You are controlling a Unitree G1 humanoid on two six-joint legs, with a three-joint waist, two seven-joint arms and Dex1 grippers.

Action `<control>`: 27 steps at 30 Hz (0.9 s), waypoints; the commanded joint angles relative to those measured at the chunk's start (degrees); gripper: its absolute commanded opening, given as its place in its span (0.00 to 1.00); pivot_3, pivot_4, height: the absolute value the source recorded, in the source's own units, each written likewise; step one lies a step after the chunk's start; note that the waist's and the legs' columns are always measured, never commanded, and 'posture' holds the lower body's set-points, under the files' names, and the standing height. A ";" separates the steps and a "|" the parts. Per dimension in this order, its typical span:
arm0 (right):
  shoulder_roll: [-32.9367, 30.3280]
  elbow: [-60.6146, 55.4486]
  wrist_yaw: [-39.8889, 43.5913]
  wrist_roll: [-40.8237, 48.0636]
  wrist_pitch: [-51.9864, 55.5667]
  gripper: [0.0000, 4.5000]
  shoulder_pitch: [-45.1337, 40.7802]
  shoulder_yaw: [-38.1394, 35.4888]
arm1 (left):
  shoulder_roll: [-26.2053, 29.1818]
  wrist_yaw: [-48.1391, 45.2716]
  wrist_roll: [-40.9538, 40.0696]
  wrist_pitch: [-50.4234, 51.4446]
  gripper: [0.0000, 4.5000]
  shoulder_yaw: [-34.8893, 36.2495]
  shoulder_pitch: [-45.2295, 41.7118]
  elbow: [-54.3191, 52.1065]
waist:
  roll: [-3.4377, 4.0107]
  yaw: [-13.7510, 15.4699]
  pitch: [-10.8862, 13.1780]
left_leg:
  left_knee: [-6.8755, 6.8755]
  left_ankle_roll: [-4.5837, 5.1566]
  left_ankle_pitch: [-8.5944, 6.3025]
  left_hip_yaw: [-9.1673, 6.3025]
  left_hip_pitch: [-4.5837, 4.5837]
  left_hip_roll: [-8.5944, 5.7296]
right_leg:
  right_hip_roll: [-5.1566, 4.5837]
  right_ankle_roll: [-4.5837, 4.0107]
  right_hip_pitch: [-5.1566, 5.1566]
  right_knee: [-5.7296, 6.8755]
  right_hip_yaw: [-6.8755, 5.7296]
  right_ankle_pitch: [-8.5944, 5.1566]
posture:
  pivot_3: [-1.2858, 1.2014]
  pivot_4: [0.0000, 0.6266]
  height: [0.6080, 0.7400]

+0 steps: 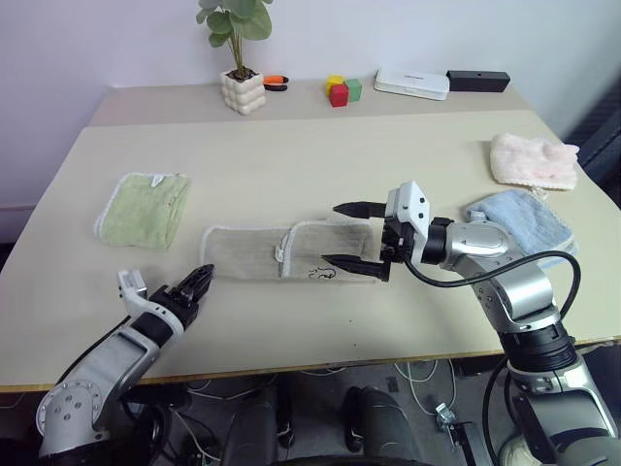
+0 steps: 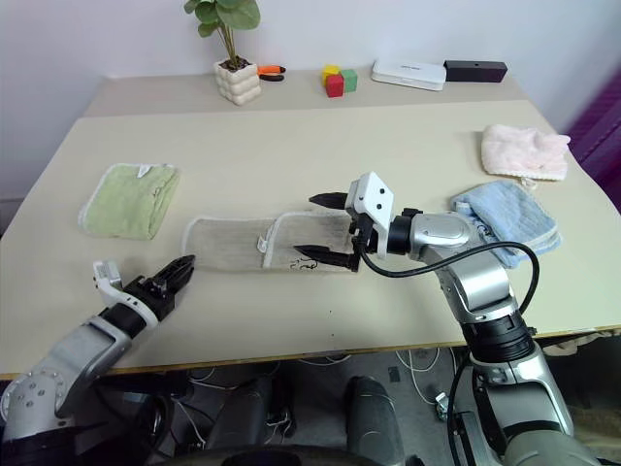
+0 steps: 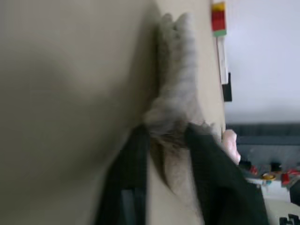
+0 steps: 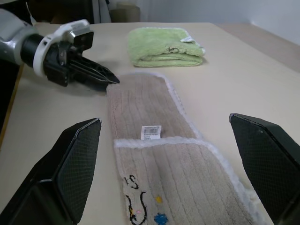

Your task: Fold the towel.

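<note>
You have four cloths on the table (image 1: 291,155): one beige towel (image 1: 254,250) lying as a long folded strip in the middle near the front edge, one folded green cloth (image 1: 144,208) to its left, one light-blue cloth (image 1: 524,219) to its right, and one pink cloth (image 1: 532,160) beyond the blue one. The towel's right end is doubled over, with a white label and a dark embroidered mark showing on top. Your left gripper (image 1: 197,282) sits at the towel's left end with its two fingers pinched together; the left wrist view shows beige terry caught between them. Your right gripper (image 1: 355,235) hovers over the towel's right end, its two fingers (image 4: 75,171) spread wide and holding nothing. Along the back you have one potted plant (image 1: 240,58), three coloured blocks (image 1: 343,89) clustered together, one white box (image 1: 411,83) and one black bar (image 1: 477,81).
</note>
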 commanded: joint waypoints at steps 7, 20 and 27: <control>-2.42 -0.37 0.02 -0.20 -2.34 1.00 1.57 -3.05 | 0.99 -3.78 1.85 1.64 0.01 -1.81 -2.14 -2.64 | -0.07 0.00 0.04 | -0.02 0.00 0.00 0.00 -0.01 0.00 | 0.02 0.00 0.01 -0.03 -0.02 0.00 | 0.52 0.24 1.00; -13.05 2.46 3.81 2.04 -1.05 1.00 9.34 -12.94 | 10.10 -29.21 18.89 3.59 0.01 -9.96 -14.14 -10.08 | -0.31 -0.13 0.18 | -0.30 -0.09 0.07 0.07 -0.17 0.01 | 0.17 0.01 -0.08 -0.21 -0.03 0.00 | 0.52 0.24 1.00; -16.82 -0.07 4.83 4.80 1.33 1.00 13.83 -18.43 | 4.77 -41.16 34.69 2.14 0.01 -24.01 -28.23 0.18 | -0.35 0.54 0.21 | -0.26 -0.09 0.10 0.05 -0.17 -0.01 | 0.23 0.05 0.11 -0.22 -0.05 0.00 | 0.52 0.24 1.00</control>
